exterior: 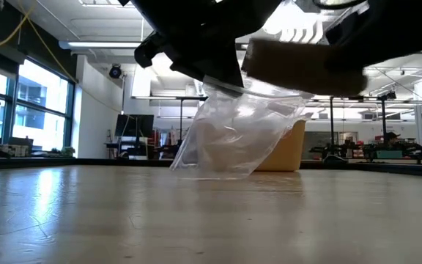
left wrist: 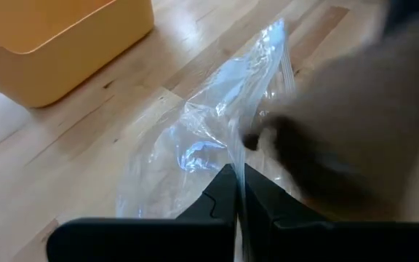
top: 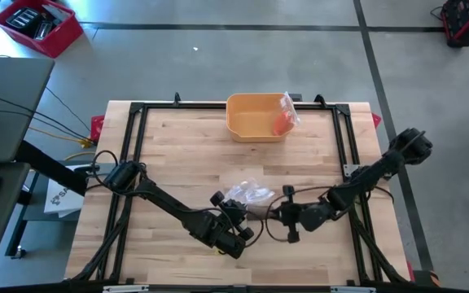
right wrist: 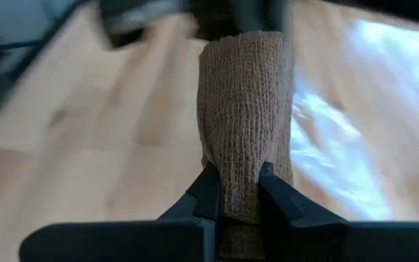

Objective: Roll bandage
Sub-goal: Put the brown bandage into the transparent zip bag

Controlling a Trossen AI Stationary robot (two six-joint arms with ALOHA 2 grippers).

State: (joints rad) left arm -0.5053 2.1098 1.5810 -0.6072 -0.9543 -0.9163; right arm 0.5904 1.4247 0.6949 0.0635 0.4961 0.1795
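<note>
Keep right gripper (right wrist: 231,191) pinching bandage (right wrist: 246,109) firmly, left gripper (left wrist: 238,191) clamped on bag (left wrist: 195,145) (thin plastic), hands close together.

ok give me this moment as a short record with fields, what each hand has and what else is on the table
left hand: shut on the edge of the clear plastic bag, lifting it off the table
right hand: shut on the tan rolled bandage, close beside the bag's lifted end
bag contact: lower end rests on the wooden table
yellow bin: at the far edge, an orange item in clear wrap at its right side
position: both hands meet near the table's front middle
</note>
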